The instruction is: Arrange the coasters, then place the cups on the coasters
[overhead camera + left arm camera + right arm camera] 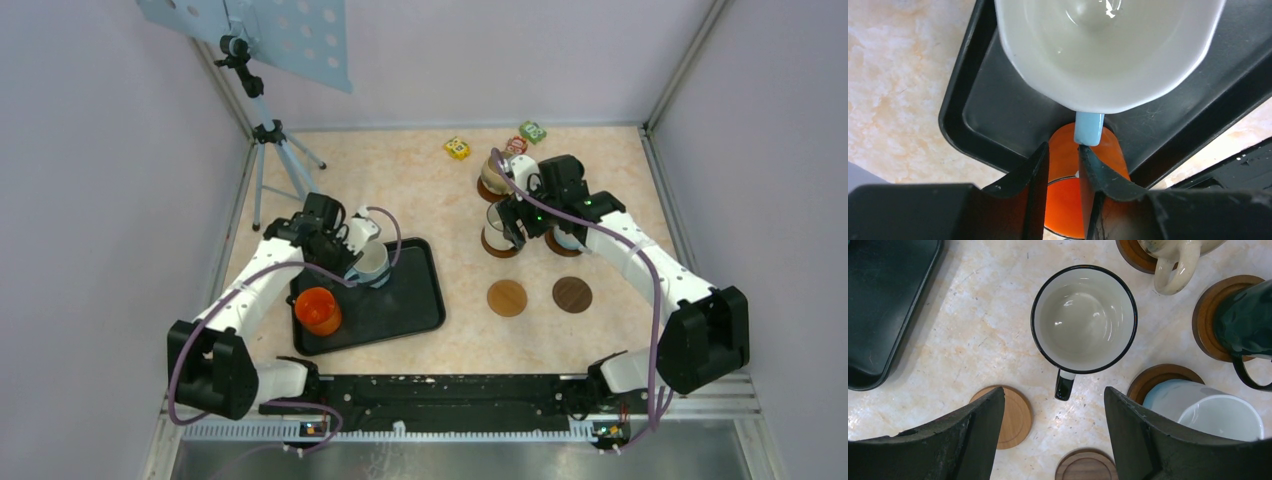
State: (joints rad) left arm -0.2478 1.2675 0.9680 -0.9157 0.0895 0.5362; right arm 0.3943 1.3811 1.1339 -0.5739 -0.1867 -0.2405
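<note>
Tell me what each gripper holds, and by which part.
Right gripper: nothing, jaws open above the dark-rimmed mug. Left gripper: jaws nearly together at the light-blue handle of the white mug; whether it is pinched cannot be told.

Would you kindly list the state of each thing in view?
left gripper, nearly closed at the blue handle, grip unclear
right gripper, open, empty
blue-handled mug, upright in tray, empty
orange mug, upright in tray
dark-rimmed mug, upright, empty, on coaster
beige mug, on coaster
green mug, on coaster
white mug, on coaster
light coaster, bare
dark coaster, bare
</note>
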